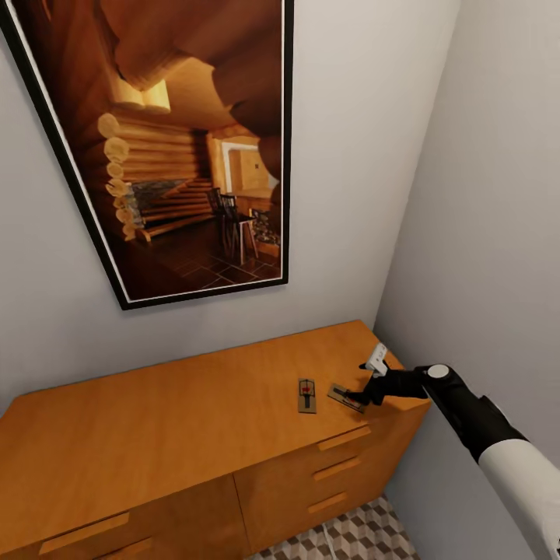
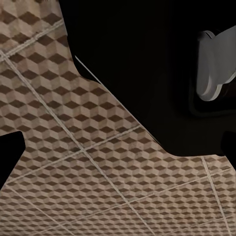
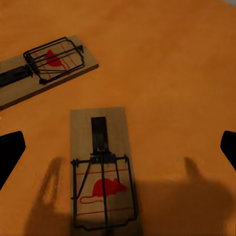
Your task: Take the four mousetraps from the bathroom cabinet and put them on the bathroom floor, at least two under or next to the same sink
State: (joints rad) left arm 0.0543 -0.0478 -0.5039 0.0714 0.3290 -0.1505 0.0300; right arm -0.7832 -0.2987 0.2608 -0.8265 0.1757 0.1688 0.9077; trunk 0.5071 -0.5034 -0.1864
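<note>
Two mousetraps lie on the flat top of the orange-brown cabinet (image 1: 155, 435) near its right end. One mousetrap (image 1: 307, 395) lies a little left of the other mousetrap (image 1: 344, 397). My right gripper (image 1: 364, 393) hovers open just over the right one. In the right wrist view that trap (image 3: 103, 167) lies between my spread fingertips (image 3: 11, 152), its red mouse print facing up, with the other trap (image 3: 44, 69) beyond it. My left gripper (image 2: 118, 147) hangs open over the cube-patterned bathroom floor (image 2: 98, 191).
A large framed picture (image 1: 179, 148) hangs on the wall behind the cabinet. A grey side wall (image 1: 498, 233) stands close to the cabinet's right end. Drawer handles (image 1: 342, 437) line the cabinet front, with patterned floor (image 1: 358, 537) below. Dark robot parts (image 2: 147, 73) show over the floor.
</note>
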